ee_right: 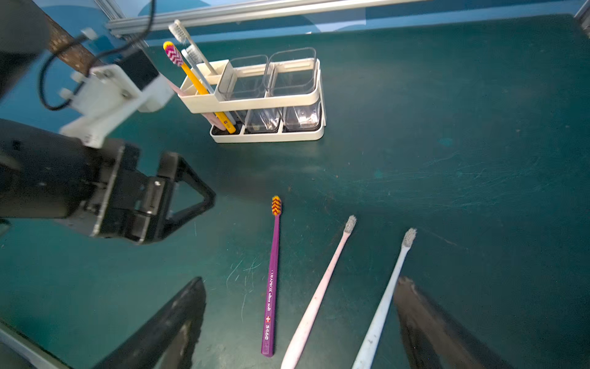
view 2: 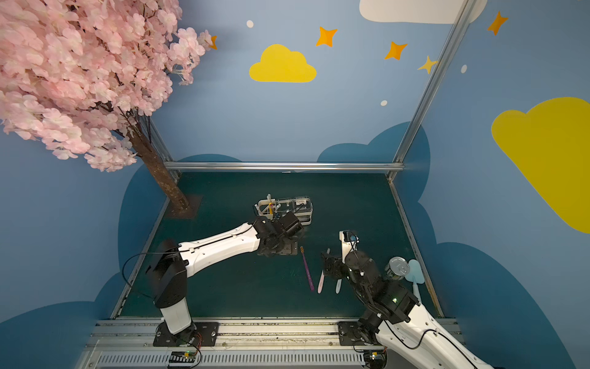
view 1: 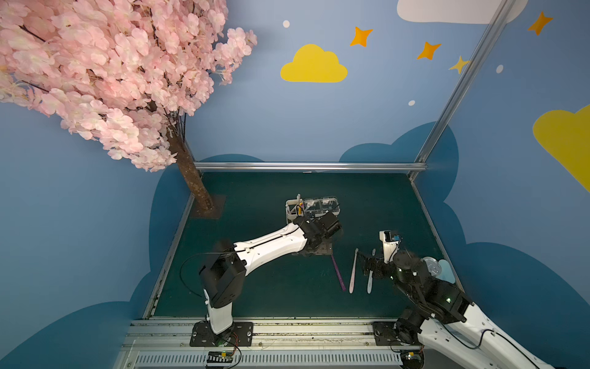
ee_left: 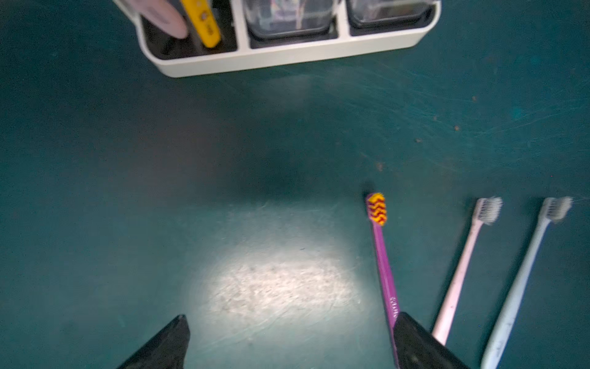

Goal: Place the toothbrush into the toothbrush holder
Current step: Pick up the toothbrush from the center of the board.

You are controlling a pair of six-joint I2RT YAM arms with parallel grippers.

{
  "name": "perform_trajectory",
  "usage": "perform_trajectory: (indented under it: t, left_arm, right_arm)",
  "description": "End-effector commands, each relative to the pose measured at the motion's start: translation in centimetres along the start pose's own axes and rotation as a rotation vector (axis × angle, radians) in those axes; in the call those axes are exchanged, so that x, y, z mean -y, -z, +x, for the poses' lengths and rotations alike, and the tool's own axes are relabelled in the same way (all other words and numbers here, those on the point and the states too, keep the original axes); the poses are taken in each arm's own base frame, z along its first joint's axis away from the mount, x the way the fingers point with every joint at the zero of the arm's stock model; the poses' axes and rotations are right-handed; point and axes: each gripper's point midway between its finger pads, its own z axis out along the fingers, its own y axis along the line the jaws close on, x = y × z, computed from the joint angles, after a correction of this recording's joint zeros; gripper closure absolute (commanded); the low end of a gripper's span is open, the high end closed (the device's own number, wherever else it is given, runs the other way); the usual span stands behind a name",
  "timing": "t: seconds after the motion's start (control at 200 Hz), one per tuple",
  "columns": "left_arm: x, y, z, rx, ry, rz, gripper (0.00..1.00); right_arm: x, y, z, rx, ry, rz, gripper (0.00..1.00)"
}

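Observation:
The white toothbrush holder [view 1: 319,214] [view 2: 307,213] [ee_right: 265,101] [ee_left: 287,59] stands mid-mat with several brushes upright in its slot end and two clear cups. Three toothbrushes lie side by side on the mat: purple [ee_right: 273,281] [ee_left: 381,255] [view 1: 337,271], pink [ee_right: 319,294] [ee_left: 463,265] [view 1: 353,271] and pale blue [ee_right: 386,297] [ee_left: 523,278] [view 1: 370,281]. My left gripper [ee_left: 292,316] [view 1: 316,248] hangs open and empty in front of the holder, one finger just beside the purple handle. My right gripper [ee_right: 300,281] [view 1: 367,262] is open above the three handles, holding nothing.
A tin can [view 2: 397,268] and a pale blue cloud-shaped piece [view 2: 415,271] sit at the mat's right edge behind my right arm. The tree trunk [view 1: 194,182] rises at the far left corner. A metal rail [view 1: 309,166] bounds the back of the green mat [view 1: 255,287].

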Motion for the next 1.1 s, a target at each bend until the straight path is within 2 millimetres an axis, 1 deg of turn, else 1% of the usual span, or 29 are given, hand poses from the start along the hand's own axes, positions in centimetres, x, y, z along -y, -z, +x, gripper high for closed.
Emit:
perform_trajectory:
  t: [0.0, 0.065, 0.23, 0.36, 0.415, 0.556, 0.741, 0.811, 0.851, 0.941, 1.041, 1.096]
  left_arm:
    - [0.9, -0.9, 0.1, -0.020, 0.072, -0.022, 0.01]
    - [1.9, -1.7, 0.0, -0.022, 0.081, -0.017, 0.02]
    - [2.4, -3.6, -0.1, -0.040, 0.138, -0.068, 0.03]
    - [3.4, -4.8, -0.5, -0.043, 0.142, -0.066, 0.06]
    - [4.0, -5.2, -0.6, -0.048, 0.143, -0.068, 0.07]
    - [4.3, -6.7, -0.6, -0.078, 0.165, -0.082, 0.10]
    - [4.2, -8.5, -0.7, -0.098, 0.187, -0.093, 0.20]
    - [4.2, -8.8, -0.6, -0.100, 0.190, -0.096, 0.22]
    - [4.3, -8.9, -0.6, -0.100, 0.193, -0.097, 0.26]
    - [4.4, -9.3, -0.7, -0.098, 0.191, -0.098, 0.31]
    - [4.7, -9.8, -0.7, -0.105, 0.193, -0.100, 0.34]
    - [5.0, -10.0, -0.7, -0.112, 0.186, -0.097, 0.38]
  right_arm:
    - [1.2, 1.3, -0.4, 0.023, 0.027, 0.039, 0.08]
    - [1.2, 1.9, -0.7, 0.039, 0.028, 0.027, 0.08]
    - [1.1, 3.0, -1.1, 0.072, 0.015, -0.005, 0.08]
    - [0.9, 3.7, -1.6, 0.090, 0.017, -0.030, 0.08]
    - [0.9, 3.8, -1.5, 0.091, 0.018, -0.032, 0.08]
    - [0.8, 3.8, -1.5, 0.090, 0.020, -0.040, 0.08]
    - [0.8, 3.3, -1.1, 0.083, 0.021, -0.036, 0.08]
    - [0.7, 3.1, -0.9, 0.075, 0.024, -0.037, 0.08]
    - [0.6, 3.1, -0.9, 0.077, 0.025, -0.040, 0.08]
    - [0.6, 3.0, -0.9, 0.073, 0.028, -0.042, 0.08]
    - [0.5, 3.0, -0.9, 0.075, 0.028, -0.044, 0.08]
    - [0.6, 3.0, -0.9, 0.075, 0.028, -0.043, 0.08]
